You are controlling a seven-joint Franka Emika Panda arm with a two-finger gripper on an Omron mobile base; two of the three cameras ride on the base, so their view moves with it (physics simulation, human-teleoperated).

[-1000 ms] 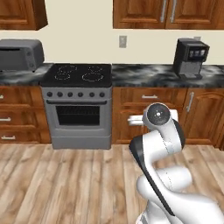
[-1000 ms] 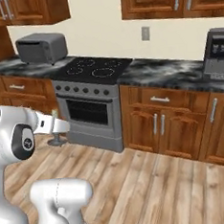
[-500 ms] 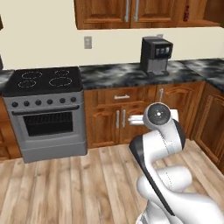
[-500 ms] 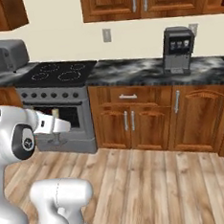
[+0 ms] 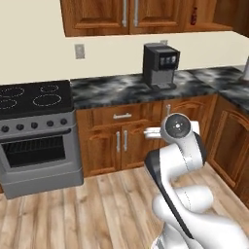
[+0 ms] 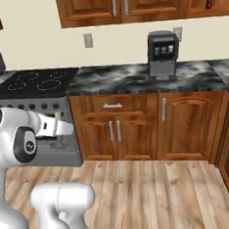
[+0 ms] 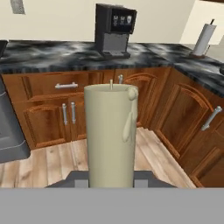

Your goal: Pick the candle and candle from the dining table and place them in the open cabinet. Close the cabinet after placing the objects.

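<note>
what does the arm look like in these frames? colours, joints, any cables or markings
Glossy white arm made of rounded, bulbous links. Dark grey bands run along the link seams. The joint caps are dark grey discs with a small pale centre, one seen in each base view. The wrist link toward the gripper is white. No cables or logos can be seen.

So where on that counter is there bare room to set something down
Bare counter runs between the stove and the coffee machine, the widest free patch. Right of the machine there is more bare stone toward the corner, up to the paper towel roll. The stove top is taken by burners. The candle sits between the fingers.
</note>
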